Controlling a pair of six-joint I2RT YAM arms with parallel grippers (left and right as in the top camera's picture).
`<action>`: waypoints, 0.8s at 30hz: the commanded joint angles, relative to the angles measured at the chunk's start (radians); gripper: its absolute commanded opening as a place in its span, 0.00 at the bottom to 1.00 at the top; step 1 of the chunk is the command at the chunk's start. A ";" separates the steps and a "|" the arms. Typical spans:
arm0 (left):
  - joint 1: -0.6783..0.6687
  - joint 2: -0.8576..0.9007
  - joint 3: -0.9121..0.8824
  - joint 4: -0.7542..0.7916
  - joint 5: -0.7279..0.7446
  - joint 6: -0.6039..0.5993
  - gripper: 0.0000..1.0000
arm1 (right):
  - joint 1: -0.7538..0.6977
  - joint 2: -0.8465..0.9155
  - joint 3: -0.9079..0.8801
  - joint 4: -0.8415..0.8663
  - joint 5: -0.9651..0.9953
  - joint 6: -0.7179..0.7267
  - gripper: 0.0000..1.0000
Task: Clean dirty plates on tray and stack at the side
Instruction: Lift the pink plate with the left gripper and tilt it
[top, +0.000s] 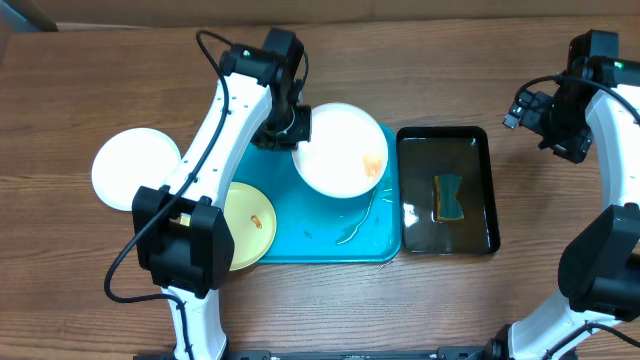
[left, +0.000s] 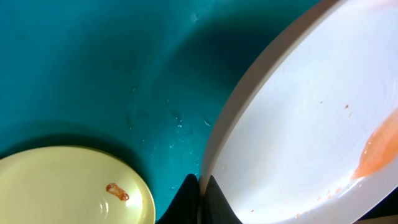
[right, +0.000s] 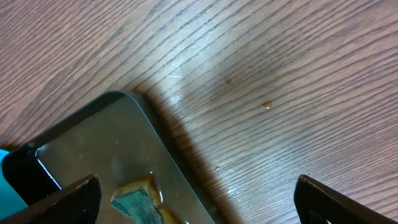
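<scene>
My left gripper (top: 297, 128) is shut on the rim of a white plate (top: 340, 148) with an orange-red smear, held over the turquoise tray (top: 320, 225). In the left wrist view the fingers (left: 200, 198) pinch that plate's (left: 298, 130) edge above the tray (left: 93, 68). A pale yellow-green plate (top: 248, 225) with a small smear lies at the tray's left edge; it also shows in the left wrist view (left: 68, 186). A second white plate (top: 135, 167) lies on the table to the left. My right gripper (top: 540, 118) is open and empty, above the table right of the black tray.
A black glossy tray (top: 447, 190) holding liquid and a teal-and-yellow sponge (top: 449, 197) stands right of the turquoise tray; its corner (right: 93, 137) and the sponge (right: 140, 202) show in the right wrist view. Smears and water streaks mark the turquoise tray's right part.
</scene>
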 joint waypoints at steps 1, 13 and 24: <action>-0.040 -0.014 0.079 -0.006 -0.048 -0.063 0.04 | -0.002 -0.014 0.011 0.005 0.006 -0.001 1.00; -0.315 -0.014 0.089 0.106 -0.500 -0.152 0.04 | -0.002 -0.014 0.011 0.005 0.006 -0.001 1.00; -0.613 -0.014 0.089 0.145 -1.083 -0.151 0.04 | -0.002 -0.014 0.011 0.005 0.006 -0.001 1.00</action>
